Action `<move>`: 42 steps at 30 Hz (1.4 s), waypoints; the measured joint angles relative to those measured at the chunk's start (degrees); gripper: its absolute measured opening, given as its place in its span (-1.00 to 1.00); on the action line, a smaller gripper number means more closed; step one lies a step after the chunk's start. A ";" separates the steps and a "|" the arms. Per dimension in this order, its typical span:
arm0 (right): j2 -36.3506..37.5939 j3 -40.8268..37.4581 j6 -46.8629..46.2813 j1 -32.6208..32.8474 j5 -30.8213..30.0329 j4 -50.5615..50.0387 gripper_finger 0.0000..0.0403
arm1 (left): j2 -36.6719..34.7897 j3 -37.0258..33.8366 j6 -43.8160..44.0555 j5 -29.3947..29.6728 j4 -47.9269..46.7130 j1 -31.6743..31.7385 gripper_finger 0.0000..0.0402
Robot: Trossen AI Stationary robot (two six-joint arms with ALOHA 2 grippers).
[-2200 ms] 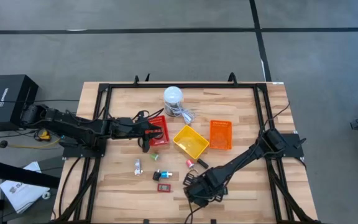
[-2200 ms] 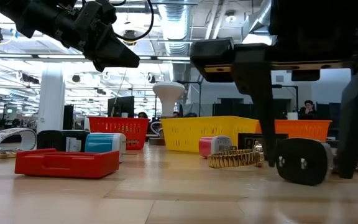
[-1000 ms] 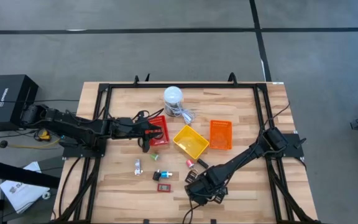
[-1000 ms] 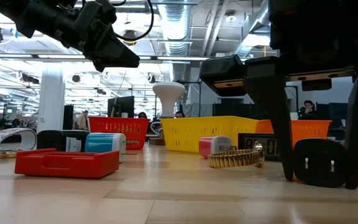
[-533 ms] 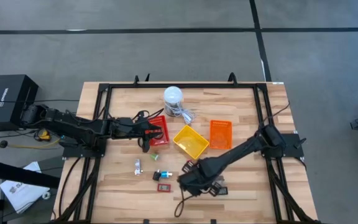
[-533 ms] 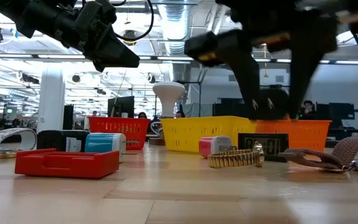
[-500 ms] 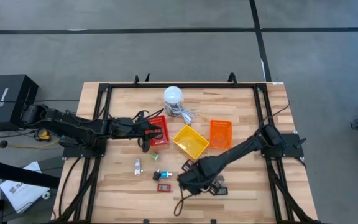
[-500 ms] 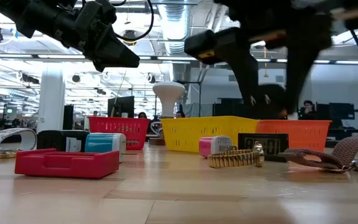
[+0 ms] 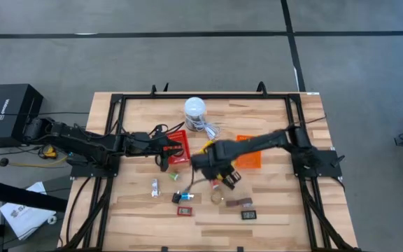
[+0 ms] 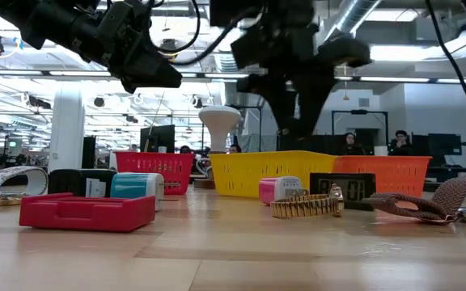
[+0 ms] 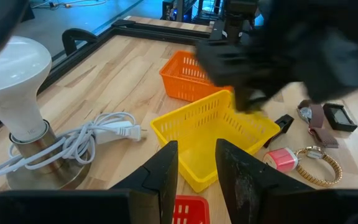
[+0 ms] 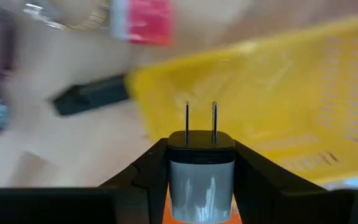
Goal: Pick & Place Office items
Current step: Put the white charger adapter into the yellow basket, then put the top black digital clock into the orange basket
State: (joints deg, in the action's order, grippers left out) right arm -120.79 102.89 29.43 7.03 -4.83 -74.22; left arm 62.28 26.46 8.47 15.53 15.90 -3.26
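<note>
My right gripper (image 9: 210, 162) hangs above the yellow tray (image 12: 278, 93) and is shut on a black-and-grey wall plug (image 12: 201, 165). My left gripper (image 11: 194, 168) is open and empty, poised over the red tray (image 9: 178, 143). Other office items lie on the near half of the table: a red flat box (image 9: 185, 211), a blue-capped piece (image 9: 186, 196), a white piece (image 9: 155, 186), a green piece (image 9: 173, 176), a pink piece (image 9: 215, 183), a gold watch band (image 10: 306, 205), a brown strap (image 9: 243, 204) and a small black display (image 9: 248, 215). My right gripper pinches the wall plug by the two sides of its body (image 12: 201, 177), one finger (image 12: 148, 180) on each side. The two prongs (image 12: 201, 115) point away from the wrist, toward the yellow tray below. The plug is lifted clear of the table.
The orange tray (image 9: 252, 159) sits right of the yellow one, partly under my right arm. A white lamp-like cylinder (image 9: 195, 112) with a coiled cable (image 11: 104, 134) stands toward the far edge. Black frame rails run around the table (image 9: 278, 210).
My right gripper has lifted the plug off the near part of the table and carried it up and toward the far edge, ending over the yellow tray. The strap and the small display stay where they lay. My left arm has kept still.
</note>
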 joint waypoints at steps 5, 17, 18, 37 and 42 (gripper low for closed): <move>0.00 0.00 2.97 -4.70 0.22 3.92 -0.32 | 0.00 0.01 0.00 0.00 -0.01 -0.01 -0.49; -0.55 -5.84 11.67 -8.51 6.34 16.01 -0.31 | 0.00 0.00 1.22 -0.02 -0.02 -0.01 -0.49; -0.52 -6.48 11.67 -8.65 6.33 17.64 -0.30 | 0.00 0.00 1.22 -0.02 0.00 -0.01 -0.49; -0.39 -6.67 -1.49 -8.31 0.22 18.02 0.14 | 0.00 0.00 1.27 -0.01 -0.02 0.01 -0.49; -0.31 -3.07 -9.44 -7.98 0.23 14.28 0.15 | 0.00 0.00 1.27 0.00 -0.02 -0.01 -0.49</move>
State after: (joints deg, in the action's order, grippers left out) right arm -121.10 99.82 19.99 -0.94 -4.60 -59.95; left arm 62.28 26.46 9.74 15.53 15.88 -3.27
